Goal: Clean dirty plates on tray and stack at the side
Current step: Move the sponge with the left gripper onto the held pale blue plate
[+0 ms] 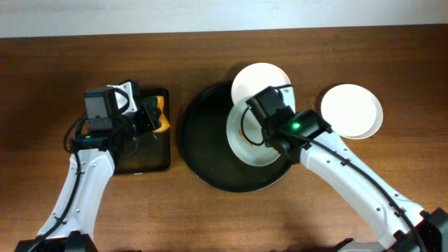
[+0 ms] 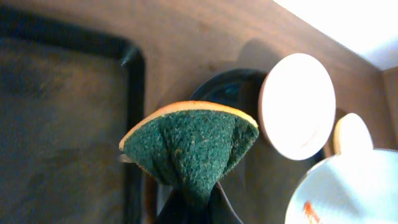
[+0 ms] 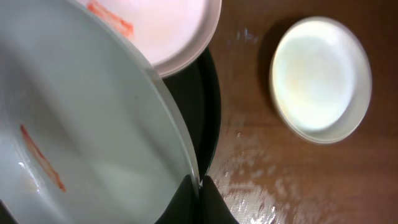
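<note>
Pinching rim of pale grey-green plate in right gripper, jaws closed down to the rim's thickness. Held that plate over right half of round black tray, orange streak on its face. Noted second white plate, orange-smeared, lying across tray's far rim just beyond the held one. Noted third white plate on table, right of tray and apart from it. Clamped green sponge with orange backing in left gripper, jaws squeezed tight, sponge folded, above rectangular black tray.
</note>
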